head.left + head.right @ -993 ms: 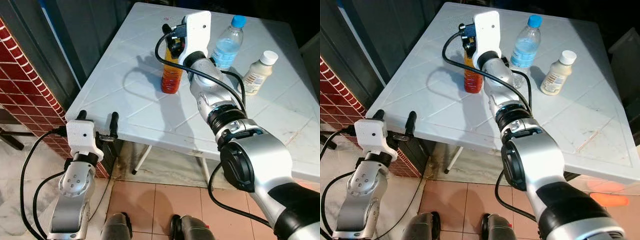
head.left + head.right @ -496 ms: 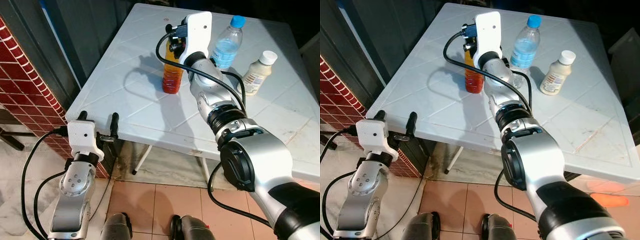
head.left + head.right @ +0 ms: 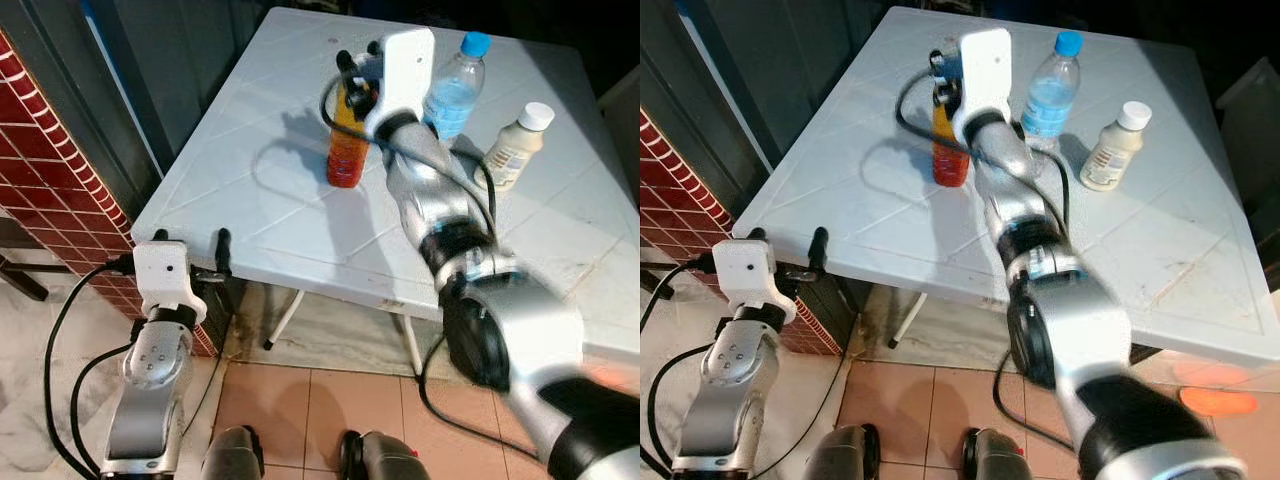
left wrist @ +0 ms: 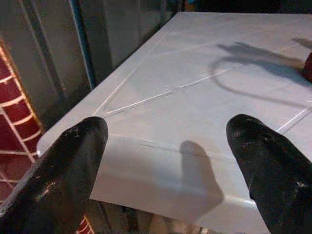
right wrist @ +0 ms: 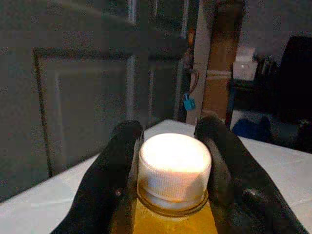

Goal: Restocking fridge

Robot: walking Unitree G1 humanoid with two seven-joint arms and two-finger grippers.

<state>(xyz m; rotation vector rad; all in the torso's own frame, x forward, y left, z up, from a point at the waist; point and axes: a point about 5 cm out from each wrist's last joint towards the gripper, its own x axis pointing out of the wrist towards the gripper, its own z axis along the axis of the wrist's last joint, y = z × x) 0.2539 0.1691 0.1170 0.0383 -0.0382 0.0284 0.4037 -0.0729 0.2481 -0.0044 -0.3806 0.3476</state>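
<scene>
Up on the white bench [image 3: 300,230], right pincer [image 3: 352,80] clenched around the neck of the orange juice bottle [image 3: 347,150], likely to carry it to the fridge. Stands left of the bench's middle; water bottle [image 3: 452,85] just beside, creamy bottle [image 3: 515,145] nearer the right edge, so better lifted straight up.

Seen from the left wrist: left pincer [image 4: 168,161] spread wide, holding nothing, waiting just above the near left corner.

Seen from the right wrist: fingers [image 5: 119,165] hugging the white cap [image 5: 174,163] from both sides.
</scene>
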